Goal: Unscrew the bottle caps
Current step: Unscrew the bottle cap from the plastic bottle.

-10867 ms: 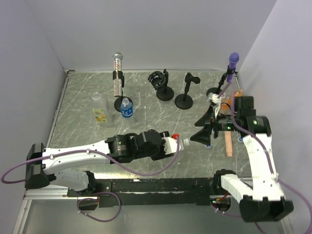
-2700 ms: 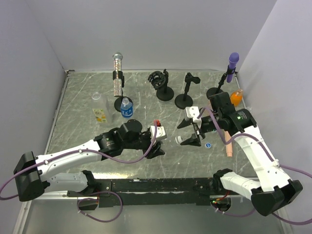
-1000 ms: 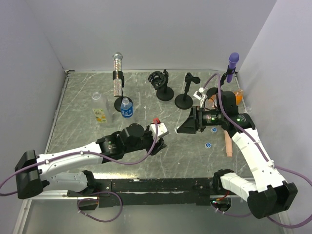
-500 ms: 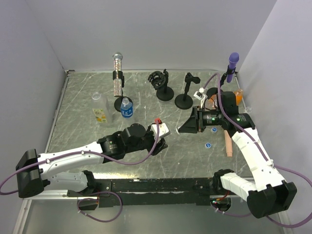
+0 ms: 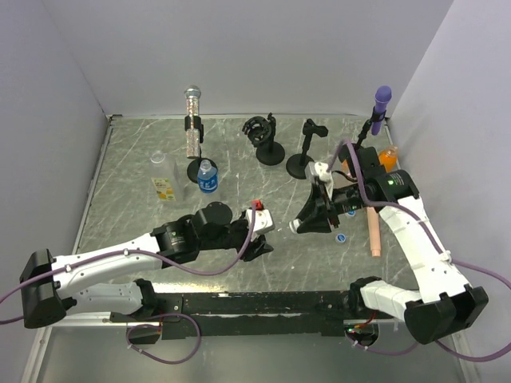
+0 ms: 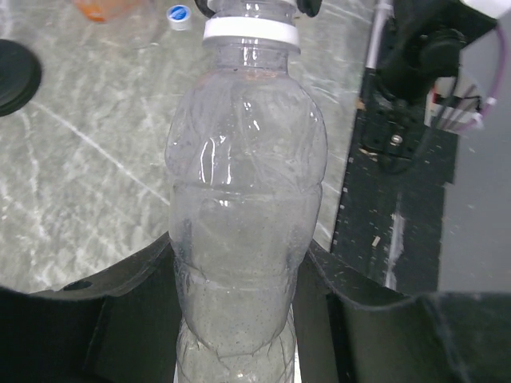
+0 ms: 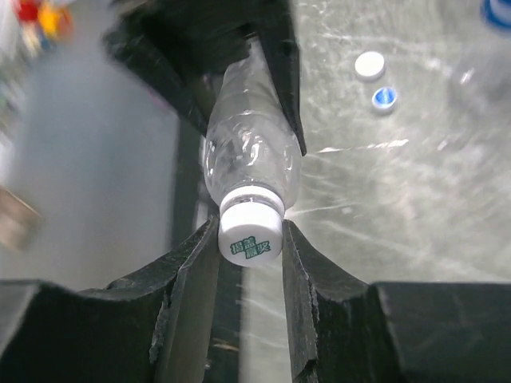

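My left gripper (image 6: pixel 239 319) is shut on the body of a clear label-less bottle (image 6: pixel 243 183), holding it off the table near the front. Its white cap (image 7: pixel 251 235), printed with green characters, sits between my right gripper's fingers (image 7: pixel 188 271). My right gripper (image 7: pixel 249 243) is shut on that cap. In the top view the two grippers meet near the table's middle front, the right gripper (image 5: pixel 303 224) at the cap (image 5: pixel 295 227). A blue-labelled bottle (image 5: pixel 207 177) and a yellow-green-labelled bottle (image 5: pixel 165 185) stand at the back left. An orange bottle (image 5: pixel 387 158) stands at the right.
Loose caps lie on the table: a blue cap (image 5: pixel 340 237), and in the right wrist view a white cap (image 7: pixel 369 65) beside another blue cap (image 7: pixel 385 97). A silver microphone (image 5: pixel 192 120), a purple microphone (image 5: pixel 382 100) and black stands (image 5: pixel 271 150) line the back. A peach cylinder (image 5: pixel 373 231) lies at the right.
My right gripper has swung down and left from beside the stands to the bottle's cap and shut on it. The left arm has held the bottle nearly in place.
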`<control>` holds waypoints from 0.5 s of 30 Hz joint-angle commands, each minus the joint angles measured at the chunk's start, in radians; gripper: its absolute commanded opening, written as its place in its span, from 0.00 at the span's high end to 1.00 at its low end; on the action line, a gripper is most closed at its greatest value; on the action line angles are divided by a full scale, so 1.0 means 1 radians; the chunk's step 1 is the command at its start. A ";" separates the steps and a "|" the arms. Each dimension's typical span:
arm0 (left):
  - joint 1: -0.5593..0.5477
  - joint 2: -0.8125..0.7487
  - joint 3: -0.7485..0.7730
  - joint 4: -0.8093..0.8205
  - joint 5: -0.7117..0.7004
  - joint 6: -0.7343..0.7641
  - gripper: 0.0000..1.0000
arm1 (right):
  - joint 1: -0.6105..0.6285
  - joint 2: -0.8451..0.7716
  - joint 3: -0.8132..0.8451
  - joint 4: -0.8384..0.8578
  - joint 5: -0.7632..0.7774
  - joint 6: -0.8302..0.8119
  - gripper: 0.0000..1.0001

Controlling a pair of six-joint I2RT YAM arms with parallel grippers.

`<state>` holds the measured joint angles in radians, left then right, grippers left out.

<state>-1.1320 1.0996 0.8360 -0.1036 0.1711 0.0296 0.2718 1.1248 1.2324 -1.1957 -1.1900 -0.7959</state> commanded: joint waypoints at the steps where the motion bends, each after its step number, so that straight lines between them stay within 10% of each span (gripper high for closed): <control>1: -0.005 -0.032 -0.009 -0.025 0.113 0.033 0.63 | 0.012 -0.046 0.055 -0.093 0.025 -0.490 0.81; 15: 0.000 -0.066 -0.051 0.050 0.051 -0.010 0.63 | 0.015 -0.030 -0.016 0.030 -0.108 -0.311 0.68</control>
<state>-1.1290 1.0657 0.8070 -0.0601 0.2169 0.0353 0.2955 1.0630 1.2388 -1.2465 -1.2270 -1.1889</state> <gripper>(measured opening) 0.516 0.406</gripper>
